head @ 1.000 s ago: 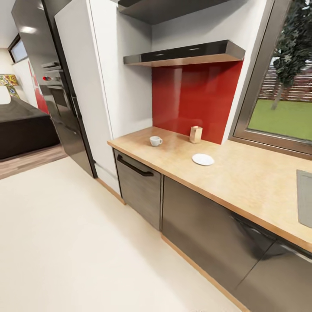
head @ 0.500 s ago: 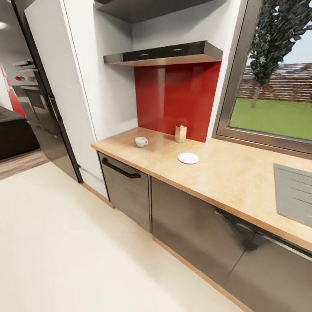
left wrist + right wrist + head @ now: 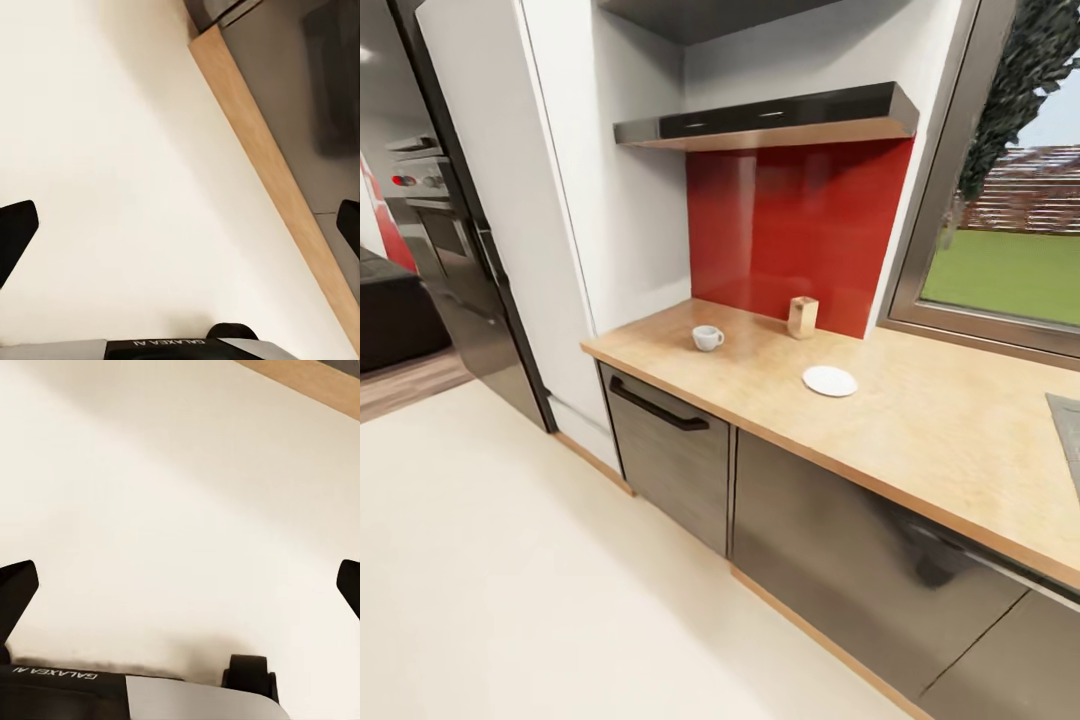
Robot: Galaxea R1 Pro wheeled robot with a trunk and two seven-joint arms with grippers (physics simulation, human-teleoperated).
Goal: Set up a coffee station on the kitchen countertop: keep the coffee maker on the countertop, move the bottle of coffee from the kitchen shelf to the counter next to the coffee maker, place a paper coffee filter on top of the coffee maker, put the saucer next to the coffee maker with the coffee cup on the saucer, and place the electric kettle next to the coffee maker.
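Worktop (image 3: 920, 420) runs along the wall under the window, light beige wood look with a darker edge strip, sitting on glossy grey cabinet fronts (image 3: 860, 560). Near its far left end, set back from the front edge, there's the coffee cup (image 3: 707, 338), small and white, upright, handle pointing roughly toward the right. Back near the red backsplash (image 3: 800, 230) stands a small tan boxy thing (image 3: 802, 316), too blurry to say what it is. The saucer (image 3: 829, 381) lies flat further along toward the window side, about midway between the back and front edges, well apart from the cup and with nothing on it. Above the backsplash hangs the kitchen shelf (image 3: 770, 122), a thin dark glossy slab, and I can't see anything on top of it from this angle. Second slab (image 3: 690, 12) sits higher up. Left hand (image 3: 180, 232) hangs over the cream floor (image 3: 510, 560) beside the wooden plinth strip (image 3: 270, 165) at the cabinet base, black fingertips (image 3: 15, 232) spread wide with nothing between them. Right hand (image 3: 180, 589) is the same deal, fingers (image 3: 16, 589) wide apart over bare floor, holding nothing.
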